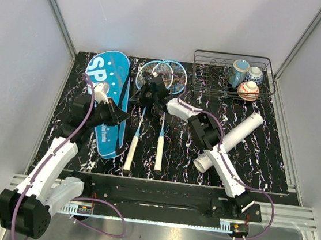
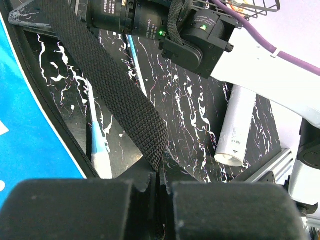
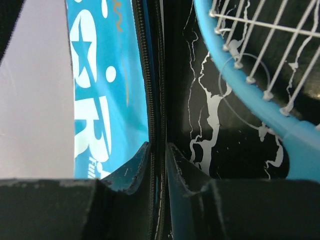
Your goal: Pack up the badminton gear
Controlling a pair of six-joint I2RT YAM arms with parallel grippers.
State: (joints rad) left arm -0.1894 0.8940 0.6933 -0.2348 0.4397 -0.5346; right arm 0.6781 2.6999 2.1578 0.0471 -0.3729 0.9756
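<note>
The teal "SPORT" racket bag (image 1: 107, 99) lies flat at the left. My left gripper (image 1: 122, 116) is shut on the bag's black strap (image 2: 115, 85), pinched at the fingertips (image 2: 160, 170). My right gripper (image 1: 139, 94) is closing on the bag's black zipper edge (image 3: 156, 100), beside the teal panel (image 3: 100, 90). Two blue-framed rackets (image 1: 163, 74) lie side by side, white handles (image 1: 159, 154) toward me; one head shows in the right wrist view (image 3: 250, 95). The long white tube (image 1: 230, 141) lies at the right. No shuttlecock is in view.
A black wire rack (image 1: 212, 74) at the back right holds three ceramic cups (image 1: 248, 89). Grey walls close in the black marbled table (image 1: 180, 151). My right arm reaches across over the rackets' shafts.
</note>
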